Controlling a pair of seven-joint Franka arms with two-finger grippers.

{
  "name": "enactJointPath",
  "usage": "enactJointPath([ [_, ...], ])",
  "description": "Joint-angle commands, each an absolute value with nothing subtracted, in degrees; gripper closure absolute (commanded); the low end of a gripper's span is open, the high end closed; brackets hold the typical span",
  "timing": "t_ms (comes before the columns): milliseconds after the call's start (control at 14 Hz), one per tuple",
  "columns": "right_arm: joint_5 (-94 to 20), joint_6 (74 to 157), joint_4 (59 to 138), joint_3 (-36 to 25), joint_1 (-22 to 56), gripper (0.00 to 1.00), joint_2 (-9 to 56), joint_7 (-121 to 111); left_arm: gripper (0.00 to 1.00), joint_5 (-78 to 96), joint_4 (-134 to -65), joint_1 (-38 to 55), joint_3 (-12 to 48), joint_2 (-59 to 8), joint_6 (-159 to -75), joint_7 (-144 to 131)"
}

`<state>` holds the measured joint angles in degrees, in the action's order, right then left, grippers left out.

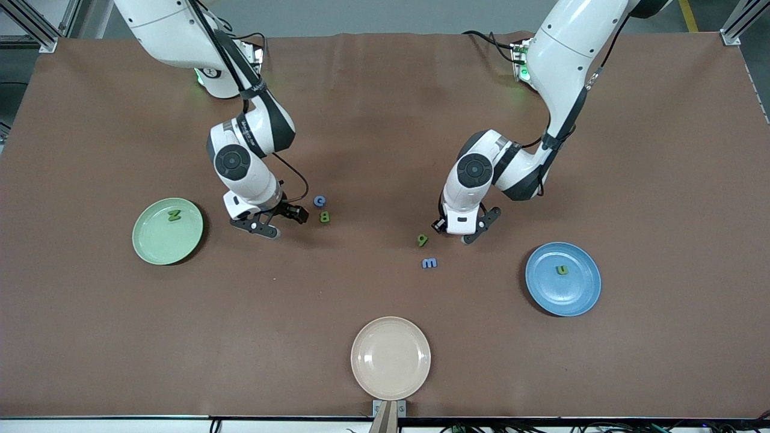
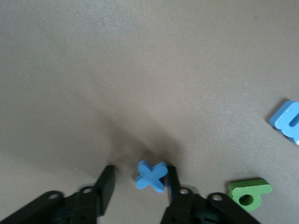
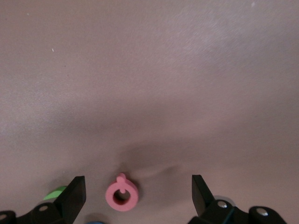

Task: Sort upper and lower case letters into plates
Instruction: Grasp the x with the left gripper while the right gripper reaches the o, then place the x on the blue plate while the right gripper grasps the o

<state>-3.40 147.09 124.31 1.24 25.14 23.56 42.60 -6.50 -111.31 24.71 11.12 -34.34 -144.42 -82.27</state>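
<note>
- My left gripper [image 2: 138,179] was low over the table, its fingers [image 2: 106,182] spread fairly wide. The blue x [image 2: 152,176] lay flat between them, just beside one finger and with a gap to the other one, so it was not yet held.
- In the left wrist view the green g [image 2: 249,192] lay near this gripper, and a part of the blue m [image 2: 287,120] was visible at the edge.
- In the front view the green g [image 1: 423,240] lay just beside the left gripper [image 1: 458,233], and the blue m [image 1: 429,263] was a little nearer to the camera.
- My right gripper [image 3: 138,191] was also low, with its fingers [image 3: 74,192] opened wide. The red Q [image 3: 122,196] lay on the table between them, touching neither finger.
- Just beside the right gripper [image 1: 275,221], the blue C [image 1: 319,201] and the green B [image 1: 324,217] lay close together, the B nearer to the camera.
- The pale green plate [image 1: 151,248] stood toward the right arm's end and carried the green N [image 1: 174,214].
- The blue plate [image 1: 580,294] stood toward the left arm's end and carried the green u [image 1: 562,270].
- The cream-beige plate [image 1: 391,358] was nearest to the camera.
</note>
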Motion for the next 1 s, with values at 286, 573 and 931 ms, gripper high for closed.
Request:
enactJointPath([
  [286,-3.43,147.22,122.52,0.62,28.65,0.18,26.98,46.93,0.99,-7.65,-110.22,24.0,10.64,-33.67,-144.67,-83.15],
  [573,-3.43,146.43,122.78,0.62,29.71,0.35,26.98,47.02,1.0,-12.64,-106.72,17.34,10.46,-31.29,-139.51,-78.07],
  [931,-3.43,145.46,123.05,0.62,29.71,0.49,26.98,46.76,1.0,-13.18,-99.15,7.67,10.55,-31.02,-129.64,-58.22],
])
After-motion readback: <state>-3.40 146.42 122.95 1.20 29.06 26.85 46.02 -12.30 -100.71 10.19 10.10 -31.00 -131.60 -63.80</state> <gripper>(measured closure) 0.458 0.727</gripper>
